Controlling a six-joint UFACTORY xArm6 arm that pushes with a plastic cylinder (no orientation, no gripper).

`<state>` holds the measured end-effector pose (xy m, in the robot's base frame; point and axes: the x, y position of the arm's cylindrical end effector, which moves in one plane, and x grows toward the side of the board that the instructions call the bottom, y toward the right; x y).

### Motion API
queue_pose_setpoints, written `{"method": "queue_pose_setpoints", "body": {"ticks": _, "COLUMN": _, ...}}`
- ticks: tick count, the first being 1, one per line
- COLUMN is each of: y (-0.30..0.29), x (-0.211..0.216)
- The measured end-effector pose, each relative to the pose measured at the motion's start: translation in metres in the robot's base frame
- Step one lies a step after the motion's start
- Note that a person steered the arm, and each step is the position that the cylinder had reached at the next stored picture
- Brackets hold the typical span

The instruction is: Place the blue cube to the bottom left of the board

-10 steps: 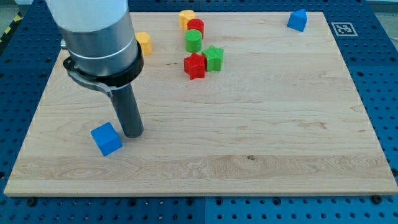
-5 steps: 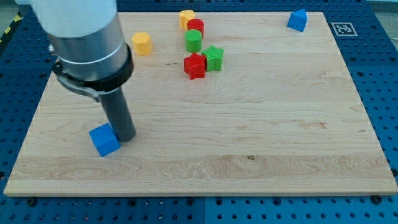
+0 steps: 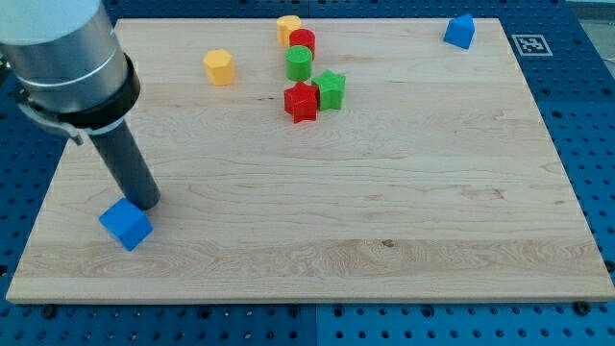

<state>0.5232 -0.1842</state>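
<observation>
The blue cube (image 3: 126, 224) lies on the wooden board (image 3: 384, 192) near its bottom left corner. My tip (image 3: 144, 204) touches the board just above and to the right of the cube, right against it. The dark rod rises from there toward the view's top left, where the arm's grey body fills the corner.
A yellow block (image 3: 219, 67) sits at upper left. A cluster at top centre holds a yellow cylinder (image 3: 287, 26), red cylinder (image 3: 303, 41), green cylinder (image 3: 300, 63), red star (image 3: 301, 102) and green star (image 3: 331, 89). Another blue block (image 3: 460, 31) is at top right.
My tip has moved left, pushing the blue cube toward the board's bottom left corner. The other blocks have not moved.
</observation>
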Motion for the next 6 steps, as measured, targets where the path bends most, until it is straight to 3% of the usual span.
{"method": "queue_pose_setpoints", "body": {"ticks": 3, "y": -0.005, "x": -0.021}}
{"method": "queue_pose_setpoints", "body": {"ticks": 5, "y": -0.007, "x": 0.0}}
{"method": "queue_pose_setpoints", "body": {"ticks": 6, "y": -0.002, "x": -0.023}}
